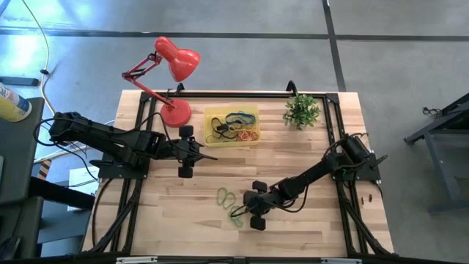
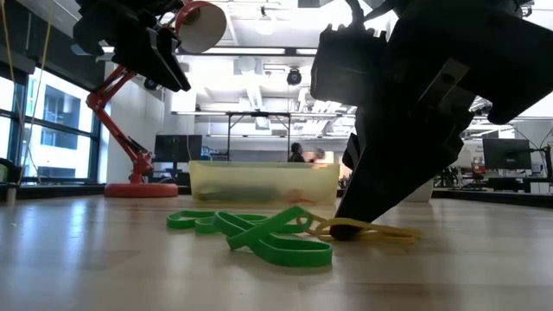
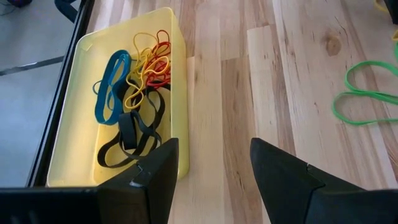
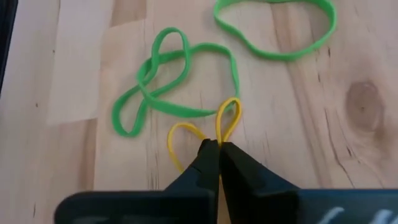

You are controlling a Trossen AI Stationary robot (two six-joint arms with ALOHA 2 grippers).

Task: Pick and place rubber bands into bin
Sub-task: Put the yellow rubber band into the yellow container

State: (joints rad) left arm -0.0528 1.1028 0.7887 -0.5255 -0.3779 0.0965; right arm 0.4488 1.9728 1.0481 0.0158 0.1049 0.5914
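Even, bright light falls from overhead onto my pale wooden plank table (image 1: 293, 165), leaving only soft, short shadows. In the low view my dark right arm (image 2: 415, 112) is a near-black silhouette against glowing ceiling lights; the room behind is hazy.

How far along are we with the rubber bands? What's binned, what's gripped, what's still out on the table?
Done: blue, black, red and yellow bands lie in the yellow bin. In hand: the right gripper is shut on a yellow band down at the table. Left: two green bands beside it. The left gripper is open next to the bin.
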